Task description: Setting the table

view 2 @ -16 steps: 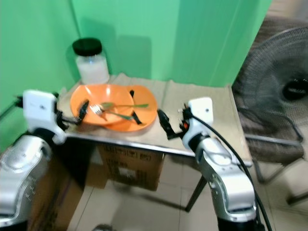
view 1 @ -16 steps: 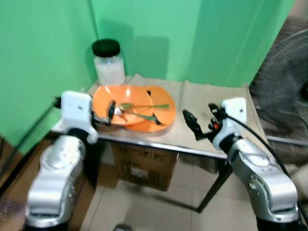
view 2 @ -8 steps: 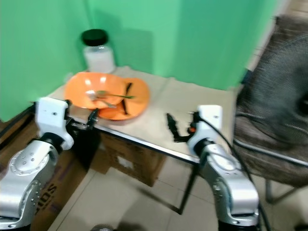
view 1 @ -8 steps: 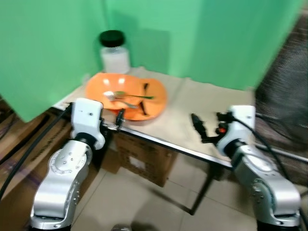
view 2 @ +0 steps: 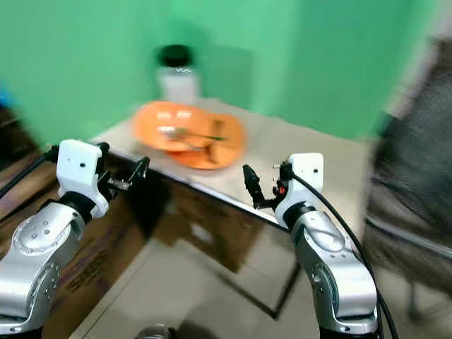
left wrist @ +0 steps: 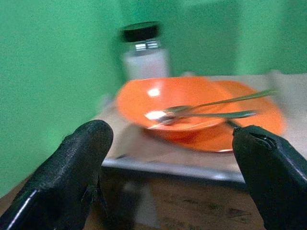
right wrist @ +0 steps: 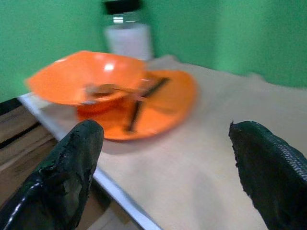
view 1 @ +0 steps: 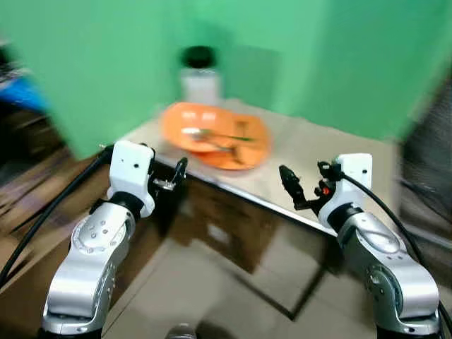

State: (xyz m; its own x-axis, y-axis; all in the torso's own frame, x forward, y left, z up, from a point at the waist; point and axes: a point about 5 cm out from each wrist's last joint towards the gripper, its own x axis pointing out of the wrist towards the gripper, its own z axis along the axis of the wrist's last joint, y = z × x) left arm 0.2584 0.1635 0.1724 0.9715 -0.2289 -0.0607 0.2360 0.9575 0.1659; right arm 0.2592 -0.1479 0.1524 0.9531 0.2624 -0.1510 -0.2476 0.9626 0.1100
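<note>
A green backdrop closes off the corner behind a small metal-edged table [view 1: 321,152] with a beige top, and everything I can make out sits at the end of it nearest the wall, though the head views are smeared with motion. An orange bowl [left wrist: 165,103] rests on an orange plate [right wrist: 165,103], the bowl overlapping the plate's edge on the jar side. Across the bowl lie a spoon [left wrist: 192,114] and what looks like a fork, and dark sticks [right wrist: 141,100], likely chopsticks, lie on the plate just beside the bowl. Behind the bowl stands a white jar with a black lid [view 1: 200,74].

The left gripper [view 1: 176,176] hovers off the table's front edge, short of the bowl, with its fingers spread wide and nothing between them. The right gripper [view 1: 291,189] hangs over the front edge further along the table from the plate, also parted and empty.

To my eye the setting has hardly begun: dishes and cutlery are bunched together, and the rest of the tabletop beyond the plate has no place laid. What is left is nearly everything, namely taking the pieces up and spreading them out
</note>
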